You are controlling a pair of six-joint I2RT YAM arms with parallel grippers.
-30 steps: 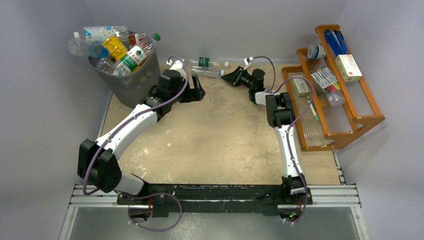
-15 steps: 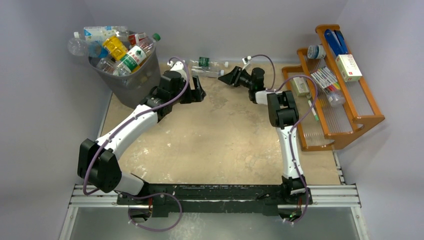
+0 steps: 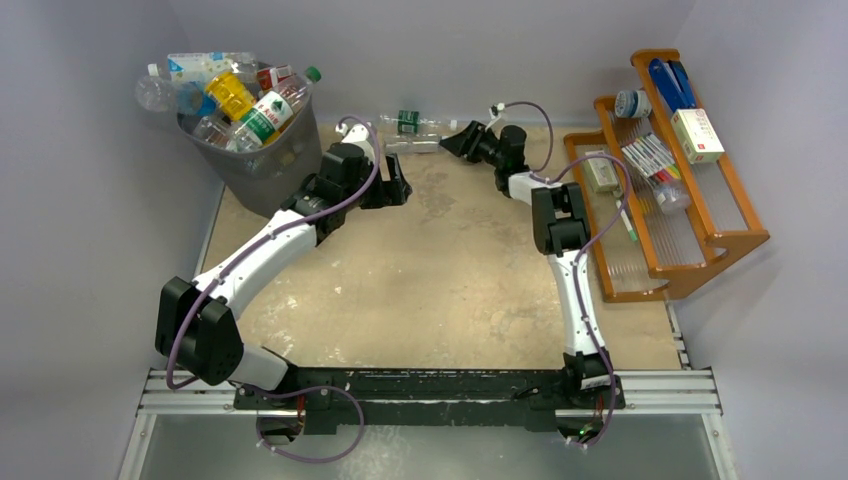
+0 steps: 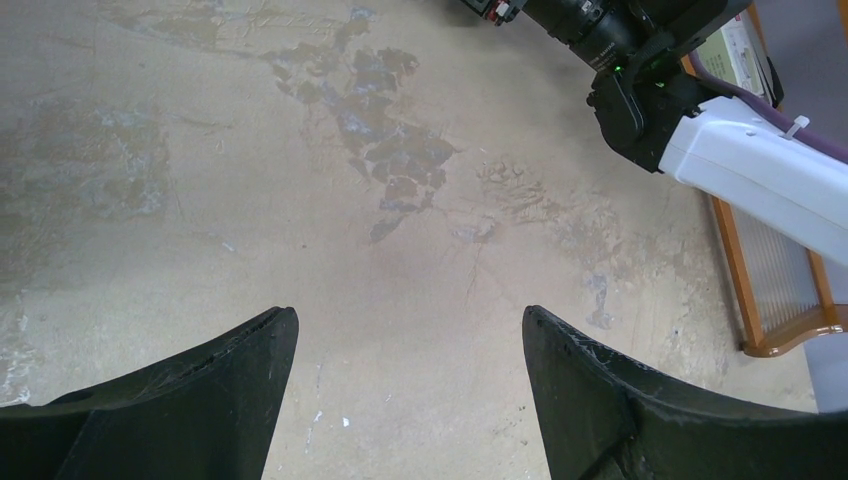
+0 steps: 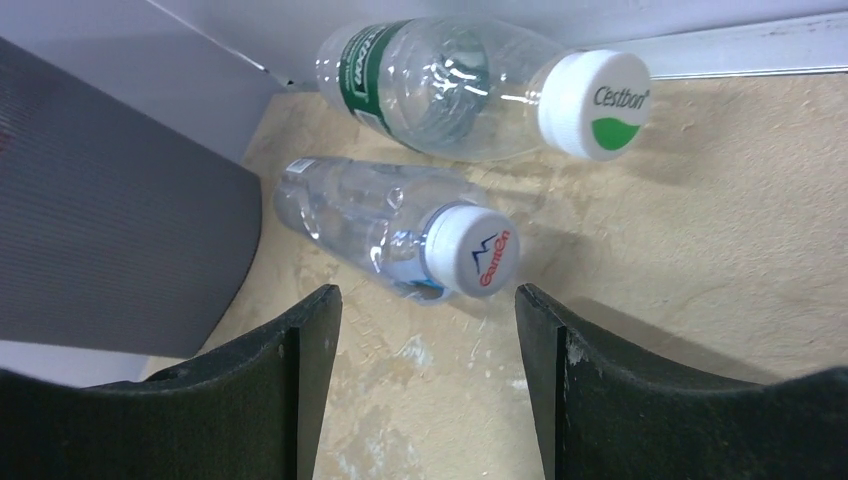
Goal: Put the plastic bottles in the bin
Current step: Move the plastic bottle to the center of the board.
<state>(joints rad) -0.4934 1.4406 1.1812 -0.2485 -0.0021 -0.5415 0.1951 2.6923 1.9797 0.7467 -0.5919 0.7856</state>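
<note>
The right gripper is pointing, open and empty, at a clear bottle beside a green-labelled bottle, while the left gripper is gaping empty.

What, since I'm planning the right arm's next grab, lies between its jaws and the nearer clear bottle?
Nothing visible. The right gripper has its jaws open, and the nearer bottle lies just ahead, cap toward them, with only bare table between. The green-label bottle lies beyond it, by the wall.
</note>
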